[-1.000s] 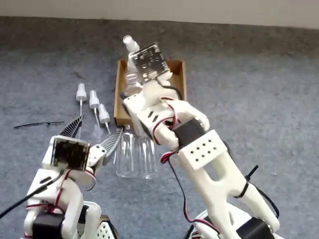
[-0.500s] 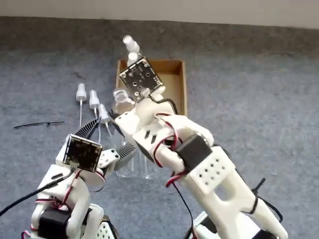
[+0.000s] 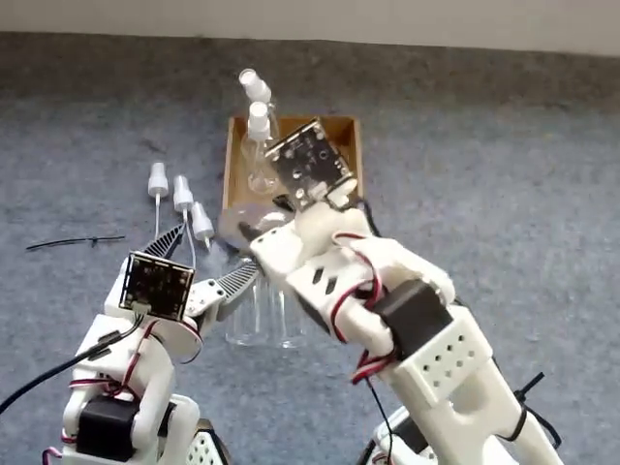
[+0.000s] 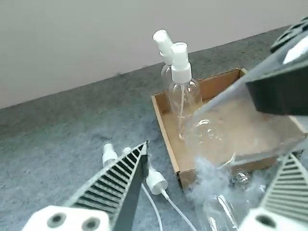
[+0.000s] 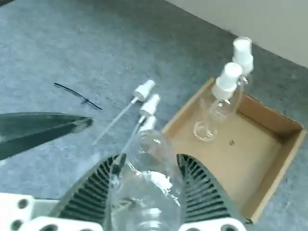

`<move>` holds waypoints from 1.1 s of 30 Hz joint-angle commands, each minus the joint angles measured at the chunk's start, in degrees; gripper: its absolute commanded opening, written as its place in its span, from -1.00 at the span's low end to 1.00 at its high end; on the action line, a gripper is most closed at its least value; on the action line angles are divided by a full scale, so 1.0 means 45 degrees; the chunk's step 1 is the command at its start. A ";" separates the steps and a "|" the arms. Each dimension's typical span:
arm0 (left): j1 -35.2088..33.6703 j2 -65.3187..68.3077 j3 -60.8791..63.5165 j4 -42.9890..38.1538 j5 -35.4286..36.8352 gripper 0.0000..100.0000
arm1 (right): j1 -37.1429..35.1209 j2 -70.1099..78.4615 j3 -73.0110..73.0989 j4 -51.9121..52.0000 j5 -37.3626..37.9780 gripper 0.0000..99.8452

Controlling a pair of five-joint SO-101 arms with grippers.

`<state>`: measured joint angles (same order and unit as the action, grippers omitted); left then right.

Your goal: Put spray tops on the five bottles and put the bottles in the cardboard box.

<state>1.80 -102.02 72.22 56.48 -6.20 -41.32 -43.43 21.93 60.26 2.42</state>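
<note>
Grey carpet (image 3: 504,155): right hand (image 5: 147,159) clamps a topless bottle (image 5: 149,142); left hand (image 3: 216,250), spread apart, should next fetch 1 of 3 spray tops (image 3: 182,194).

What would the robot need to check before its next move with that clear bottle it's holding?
1. Hold: right gripper shut on the clear bottle: ok.
2. Free hand: left gripper open, empty: ok.
3. Supply: three spray tops loose on the carpet: ok.
4. Aim: which end of the held bottle faces the left gripper: cannot tell.
5. Room: cardboard box has bare floor beside two capped bottles: ok.
</note>
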 commanded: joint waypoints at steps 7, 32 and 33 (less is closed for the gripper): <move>-0.0244 0.0029 0.0205 -0.0391 0.0039 -0.28 | 0.6300 -0.0225 -0.0674 0.2276 0.2090 -0.99; -0.0361 0.0127 0.1162 -0.0606 -0.0742 -0.29 | 0.7590 0.2862 0.1553 0.7316 0.9827 -0.78; -0.0420 0.0127 0.1162 -0.0703 -0.0762 -0.29 | 0.6886 0.2725 0.1905 0.7512 1.0276 -0.75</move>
<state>1.10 -102.02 77.93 55.69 -8.22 -1.85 -28.40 28.88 90.77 43.21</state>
